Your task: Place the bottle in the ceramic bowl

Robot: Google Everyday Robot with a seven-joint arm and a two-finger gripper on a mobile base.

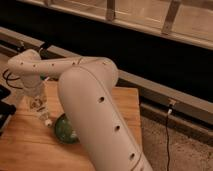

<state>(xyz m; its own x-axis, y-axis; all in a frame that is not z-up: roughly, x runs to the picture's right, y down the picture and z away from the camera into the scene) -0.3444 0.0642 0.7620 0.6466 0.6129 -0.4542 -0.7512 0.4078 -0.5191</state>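
The small white bottle (43,115) hangs tilted from my gripper (37,105), its pale cap pointing down and right. The gripper is shut on the bottle's upper end and holds it well above the wooden table (30,150). The green ceramic bowl (63,131) sits on the table right beside the bottle's cap, to its lower right. My white arm (95,115) covers the bowl's right part.
A dark object (5,107) stands at the table's left edge. A metal rail (165,92) and a dark window wall run behind the table. A thin cable (167,132) hangs over the speckled floor on the right.
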